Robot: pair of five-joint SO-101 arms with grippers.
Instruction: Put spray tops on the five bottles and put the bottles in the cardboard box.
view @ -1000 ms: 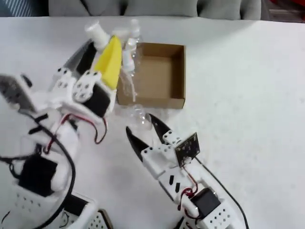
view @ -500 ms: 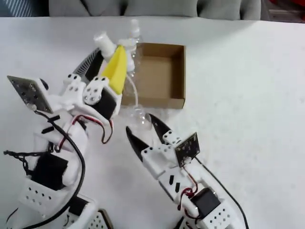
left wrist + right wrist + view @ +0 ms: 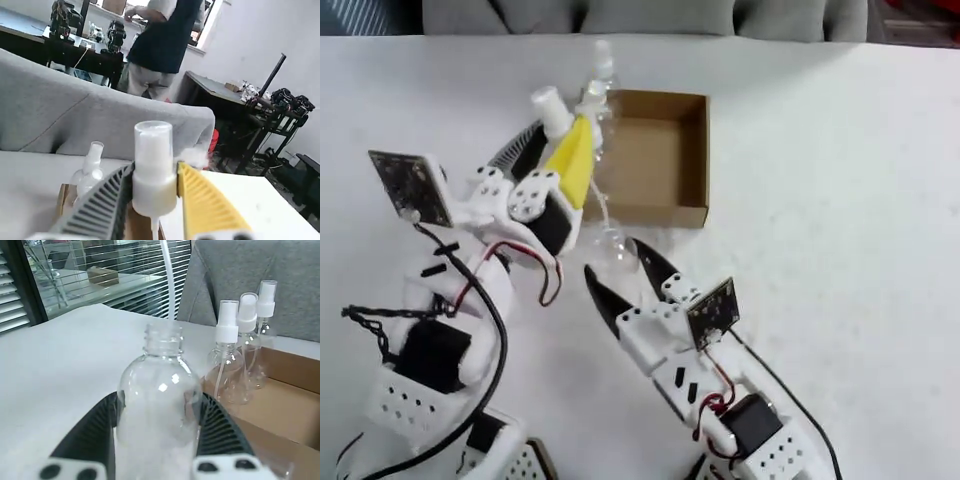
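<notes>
bottle (image 3: 608,240) with no top is just in front of the box (image 3: 650,213) in the high view, near its left corner, over the white table (image 3: 840,200). your right gripper (image 3: 614,258) has a black finger on each side of it, clamped on. your left gripper (image 3: 555,125) is up at the box's left side, pinching a top (image 3: 550,102) between the grey and yellow fingers. the tube (image 3: 600,195) curves down from the top toward the bottle. capped bottles (image 3: 601,70) stand in the box's far left corner.

left wrist view: the top (image 3: 153,165) is upright and squeezed between the two fingers, so that gripper's closed on it. one of the capped bottles (image 3: 90,170) stands behind it, by a bit of the box's cardboard edge (image 3: 62,196).

right wrist view: the bottle (image 3: 159,400) is snug between both fingers, upright, neck open. the tube (image 3: 167,280) hangs down from above and its end is right at the neck. you can't tell if it's actually inside. three capped bottles (image 3: 227,360) stand close together in the box (image 3: 285,415), at its far corner.
</notes>
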